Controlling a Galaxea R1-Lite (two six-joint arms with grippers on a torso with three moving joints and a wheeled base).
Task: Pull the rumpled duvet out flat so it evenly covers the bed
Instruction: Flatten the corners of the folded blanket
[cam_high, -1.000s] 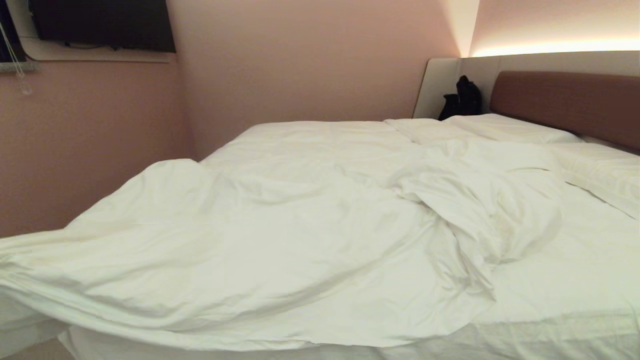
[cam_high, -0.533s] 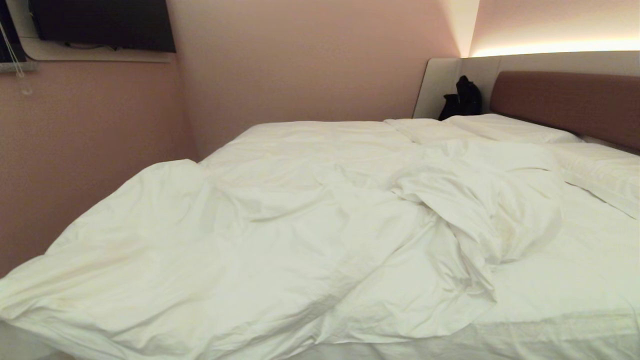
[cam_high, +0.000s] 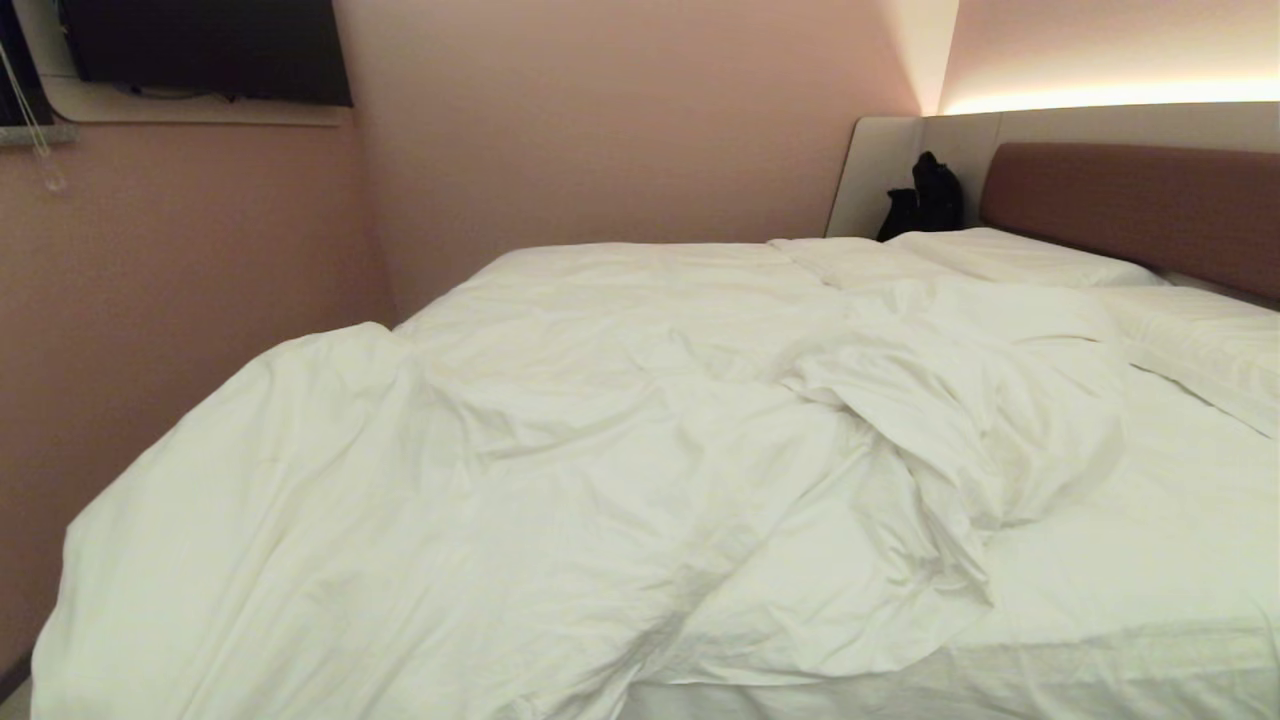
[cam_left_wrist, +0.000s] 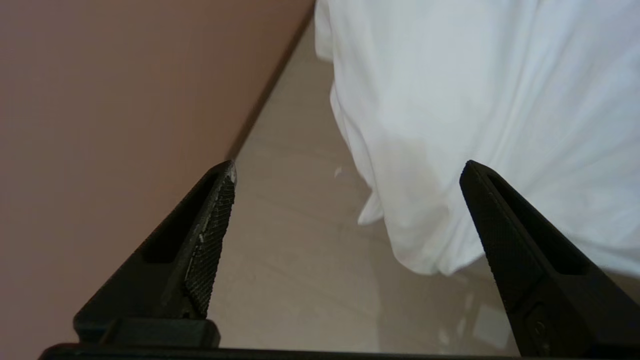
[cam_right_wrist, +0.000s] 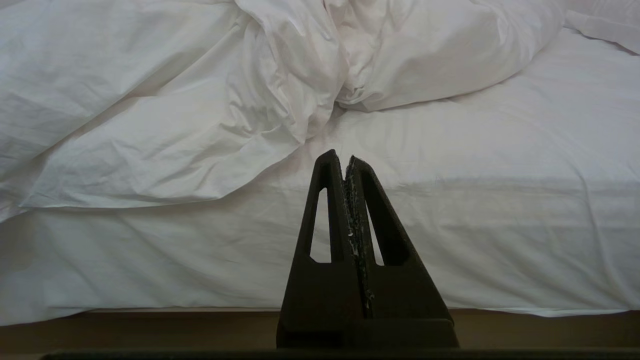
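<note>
I see my left gripper (cam_left_wrist: 347, 167) with fingers spread wide and empty, the duvet (cam_left_wrist: 475, 115) hanging just beyond them; my right gripper (cam_right_wrist: 346, 160) is pressed closed, facing the bed (cam_right_wrist: 500, 200).

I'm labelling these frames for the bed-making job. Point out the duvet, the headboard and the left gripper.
duvet (cam_high: 520, 480): head view, rumpled middle.
headboard (cam_high: 1130, 205): head view, reddish-brown padded face.
left gripper (cam_left_wrist: 347, 172): left wrist view, midway between its open fingers.

The near-left corner of the puffy, wrinkled white duvet (cam_high: 480, 500), stretched out leftwards a second earlier, dropped and came to hang down the left side of the low white-sheeted bed (cam_high: 1130, 600), uncovering more pink wall (cam_high: 150, 330).
</note>
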